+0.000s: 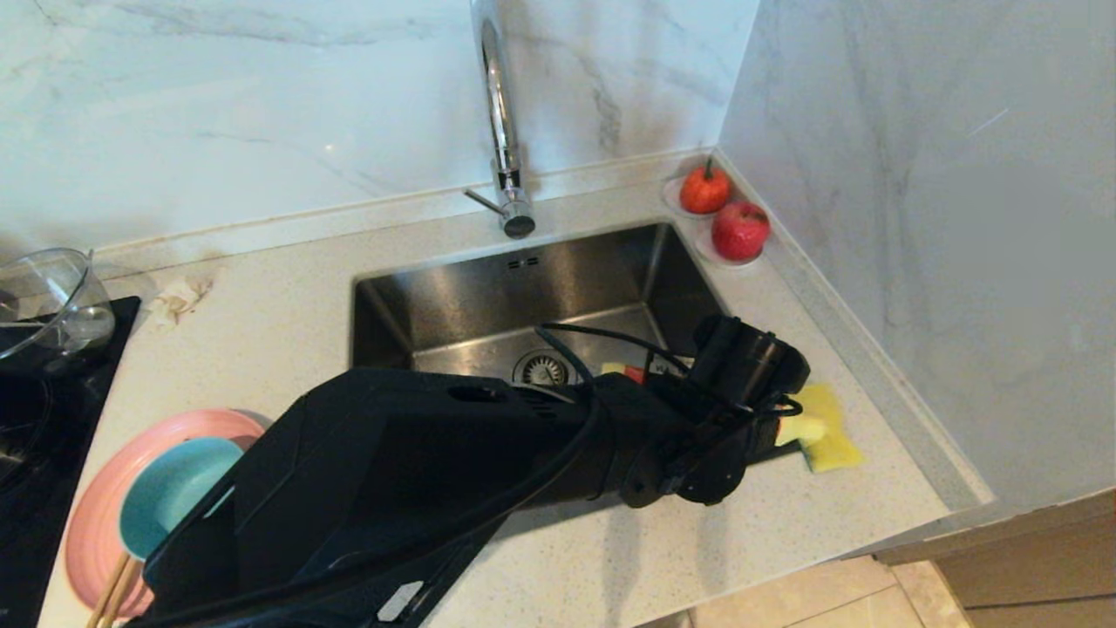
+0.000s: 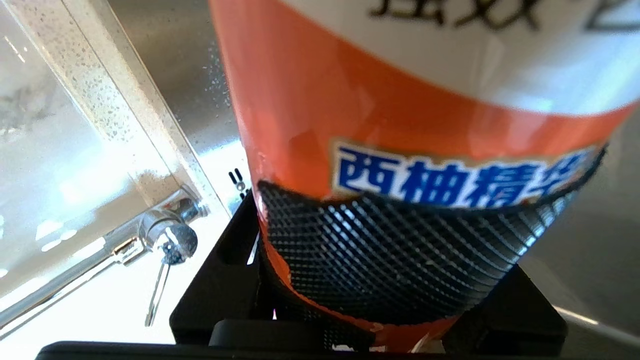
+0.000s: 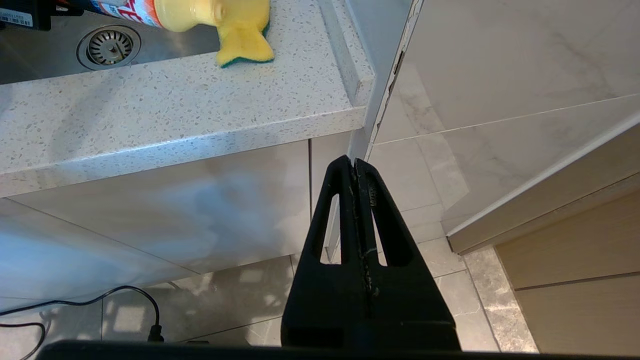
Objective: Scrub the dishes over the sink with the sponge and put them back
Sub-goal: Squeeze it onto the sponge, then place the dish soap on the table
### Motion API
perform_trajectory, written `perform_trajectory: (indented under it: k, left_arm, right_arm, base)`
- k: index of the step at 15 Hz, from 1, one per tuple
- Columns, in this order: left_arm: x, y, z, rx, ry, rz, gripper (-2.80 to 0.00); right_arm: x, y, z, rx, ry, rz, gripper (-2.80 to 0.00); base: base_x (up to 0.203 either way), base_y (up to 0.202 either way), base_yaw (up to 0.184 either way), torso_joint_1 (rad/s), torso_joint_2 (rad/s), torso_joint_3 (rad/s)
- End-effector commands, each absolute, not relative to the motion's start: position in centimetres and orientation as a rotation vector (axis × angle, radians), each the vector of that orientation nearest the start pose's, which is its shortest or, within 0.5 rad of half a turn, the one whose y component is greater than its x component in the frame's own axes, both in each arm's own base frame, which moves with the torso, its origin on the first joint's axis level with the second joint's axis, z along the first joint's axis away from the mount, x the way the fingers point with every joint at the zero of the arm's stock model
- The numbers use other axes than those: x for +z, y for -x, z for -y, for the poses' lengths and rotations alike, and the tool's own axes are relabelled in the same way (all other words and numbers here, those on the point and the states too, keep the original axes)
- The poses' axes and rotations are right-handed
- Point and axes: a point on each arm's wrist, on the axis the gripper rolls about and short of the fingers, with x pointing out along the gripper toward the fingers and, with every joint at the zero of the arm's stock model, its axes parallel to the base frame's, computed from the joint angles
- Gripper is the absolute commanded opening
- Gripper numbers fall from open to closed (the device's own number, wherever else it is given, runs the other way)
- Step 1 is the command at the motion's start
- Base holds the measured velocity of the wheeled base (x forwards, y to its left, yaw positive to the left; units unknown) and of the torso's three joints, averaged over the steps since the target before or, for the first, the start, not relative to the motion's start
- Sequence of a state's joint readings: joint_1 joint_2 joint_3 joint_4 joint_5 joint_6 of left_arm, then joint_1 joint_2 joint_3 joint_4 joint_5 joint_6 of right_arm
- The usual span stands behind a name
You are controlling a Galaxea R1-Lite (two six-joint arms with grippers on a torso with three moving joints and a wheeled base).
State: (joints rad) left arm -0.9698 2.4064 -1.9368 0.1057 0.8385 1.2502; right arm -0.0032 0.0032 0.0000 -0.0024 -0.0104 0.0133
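My left gripper (image 1: 697, 414) (image 2: 370, 280) reaches across the sink (image 1: 488, 296) to its right rim and is shut on an orange dish-soap bottle (image 2: 380, 100) lying nearly level. The bottle's yellow cap (image 1: 802, 429) (image 3: 195, 12) sits just over the yellow sponge (image 1: 833, 440) (image 3: 245, 42), which lies on the counter to the right of the basin. The teal bowl (image 1: 170, 506) rests inside the pink plate (image 1: 96, 515) at the counter's front left, partly behind my arm. My right gripper (image 3: 354, 162) hangs shut and empty higher than the counter edge, over the floor.
The chrome tap (image 1: 501, 131) rises behind the sink. Two red fruits (image 1: 724, 214) sit in the back right corner. At the far left a glass bowl (image 1: 48, 301) stands on a black hob (image 1: 35, 419). Chopsticks (image 1: 109, 593) lean on the plate.
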Motion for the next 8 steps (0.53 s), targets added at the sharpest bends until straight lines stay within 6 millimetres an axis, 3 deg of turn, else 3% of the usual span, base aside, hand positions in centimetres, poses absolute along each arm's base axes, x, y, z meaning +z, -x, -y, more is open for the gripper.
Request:
perform_trajectory:
  k: [1, 8]
  left_arm:
    - [13.50, -29.08, 39.79, -0.344, -1.710, -0.245, -2.80]
    - [13.28, -29.33, 40.17, -0.327, -1.682, -0.222, -2.80]
  right_arm:
    - [7.59, 2.26, 0.02, -0.014, -0.014, 0.000, -2.80]
    - [7.59, 2.26, 0.02, -0.014, -0.014, 0.000, -2.80]
  base:
    - [0.000, 0.000, 0.000, 0.000, 0.00, 0.000]
    - [0.000, 0.000, 0.000, 0.000, 0.00, 0.000]
